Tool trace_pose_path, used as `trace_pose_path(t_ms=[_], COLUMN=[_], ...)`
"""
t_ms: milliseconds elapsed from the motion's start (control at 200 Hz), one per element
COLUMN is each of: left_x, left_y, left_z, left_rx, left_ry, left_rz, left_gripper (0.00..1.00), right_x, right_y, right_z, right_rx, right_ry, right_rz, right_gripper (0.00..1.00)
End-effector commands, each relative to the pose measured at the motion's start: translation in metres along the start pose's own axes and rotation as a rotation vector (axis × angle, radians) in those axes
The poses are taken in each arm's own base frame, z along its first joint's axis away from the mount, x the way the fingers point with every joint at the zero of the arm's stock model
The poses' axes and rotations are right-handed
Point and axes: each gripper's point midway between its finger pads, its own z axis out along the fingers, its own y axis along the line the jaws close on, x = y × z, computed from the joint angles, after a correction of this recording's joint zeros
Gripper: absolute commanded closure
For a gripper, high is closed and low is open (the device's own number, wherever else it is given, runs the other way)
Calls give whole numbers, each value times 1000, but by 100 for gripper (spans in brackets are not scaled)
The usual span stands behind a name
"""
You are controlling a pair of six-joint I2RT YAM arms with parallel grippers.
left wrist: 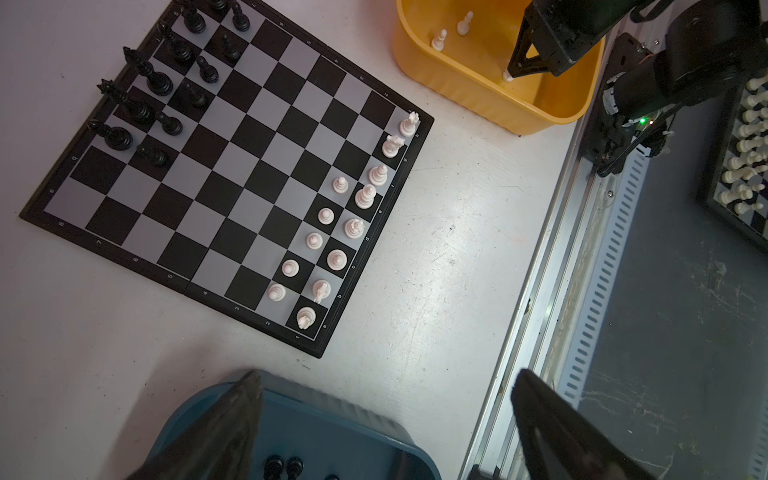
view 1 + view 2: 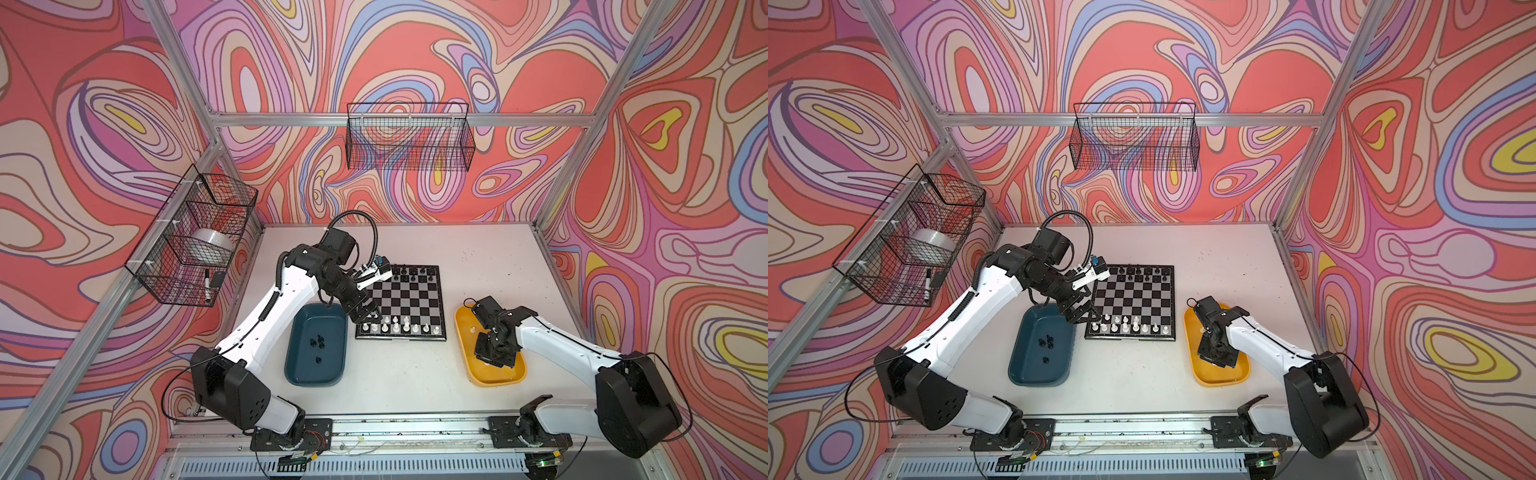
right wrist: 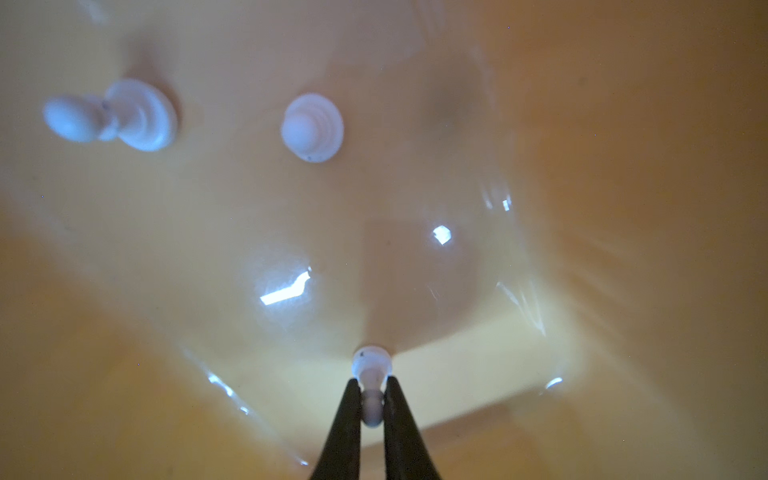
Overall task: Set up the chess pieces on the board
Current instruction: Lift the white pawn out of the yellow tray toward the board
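Right jaws around pawn (image 3: 371, 384), near tray wall (image 3: 478, 353)

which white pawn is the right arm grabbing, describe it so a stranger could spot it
In a top view, find the yellow tray to the right of the chessboard. Of three white pawns inside it, the held pawn is pinched between the black tips of the right end effector. The two loose pawns stand apart from it, touched by nothing.

left fingers (image 1: 216, 432) spread wide, right fingers (image 3: 343, 428) pinched
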Motion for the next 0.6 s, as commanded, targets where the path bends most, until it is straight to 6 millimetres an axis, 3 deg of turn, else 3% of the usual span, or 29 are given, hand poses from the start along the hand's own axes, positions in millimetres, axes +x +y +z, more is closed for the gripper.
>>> trace_pose_path(t_ms=[0, 591], left_x=[4, 7], left_y=[-3, -3], left_z=[1, 1], left_rx=[11, -2], left_ry=[11, 16], left_rz=[-2, 2], left_gripper=[6, 6], right_x=[-5, -15], right_y=[2, 15], right_z=[0, -16], right_rx=[-2, -33], right_ry=[-11, -23], right_rz=[2, -28], right_gripper=[90, 92])
